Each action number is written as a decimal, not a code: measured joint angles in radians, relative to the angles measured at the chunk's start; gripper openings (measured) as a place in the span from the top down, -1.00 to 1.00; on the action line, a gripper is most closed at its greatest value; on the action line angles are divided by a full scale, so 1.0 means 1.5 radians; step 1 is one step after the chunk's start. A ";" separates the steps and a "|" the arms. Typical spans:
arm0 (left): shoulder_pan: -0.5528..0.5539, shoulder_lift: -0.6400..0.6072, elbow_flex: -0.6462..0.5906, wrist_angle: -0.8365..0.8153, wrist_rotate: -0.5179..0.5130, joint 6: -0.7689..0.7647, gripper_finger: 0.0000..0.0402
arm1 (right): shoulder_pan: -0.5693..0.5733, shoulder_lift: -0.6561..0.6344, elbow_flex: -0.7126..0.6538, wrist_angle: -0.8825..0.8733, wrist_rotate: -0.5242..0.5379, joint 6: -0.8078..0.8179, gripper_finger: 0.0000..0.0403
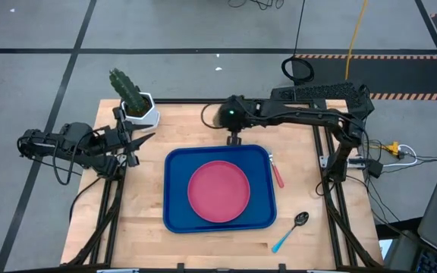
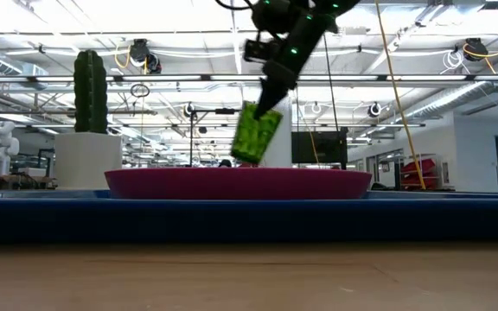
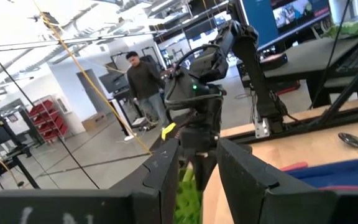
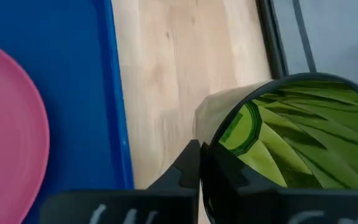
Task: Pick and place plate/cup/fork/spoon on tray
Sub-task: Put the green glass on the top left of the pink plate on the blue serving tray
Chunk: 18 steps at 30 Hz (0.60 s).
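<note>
High view: my right gripper (image 1: 234, 139) is at 12 o'clock of the tray (image 1: 177, 165), right over its far rim. The cup is hidden under my wrist here. Plate (image 1: 218, 191) sits centred in the tray. Fork (image 1: 277, 173) lies along the tray's 3 o'clock rim, handle partly on the wood. Spoon (image 1: 290, 230) is on the bare table (image 1: 143, 227) at about 4 o'clock of the tray, apart from it. Cactus pot (image 1: 139, 108) stands at 10 o'clock of the tray, near the table's far-left corner. My left gripper (image 1: 133, 146) waits at 9 o'clock, fingers apart, holding nothing, just short of the pot. Grey floor with dark tape lines around the table; cables and a striped strip at 1 o'clock.

Low view: my right gripper (image 2: 271, 93) comes down from 12 o'clock, clamped on the cup (image 2: 255, 132). The cup hangs tilted above the plate (image 2: 237, 182), behind its rim line. Tray wall (image 2: 249, 218) runs across the front. Cactus pot (image 2: 86, 158) at 9 o'clock. Workshop ceiling rails and lights behind.

Left wrist view: my two open fingers (image 3: 163, 174) frame the right arm and a strip of green cup (image 3: 188, 198). Spoon (image 3: 355, 140) shows beyond the tray (image 3: 340, 171). A person (image 3: 143, 83) stands in the room behind; red bins, a screen.

Right wrist view: cup (image 4: 291, 140) fills the grip, finger on its rim. Below it is bare wood (image 4: 179, 74), tray edge (image 4: 114, 93) and plate (image 4: 11, 130) beside it.
</note>
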 joint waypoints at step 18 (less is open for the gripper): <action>0.000 0.000 0.000 -0.024 0.000 0.006 0.43 | -0.007 0.315 0.411 -0.208 -0.103 -0.057 1.00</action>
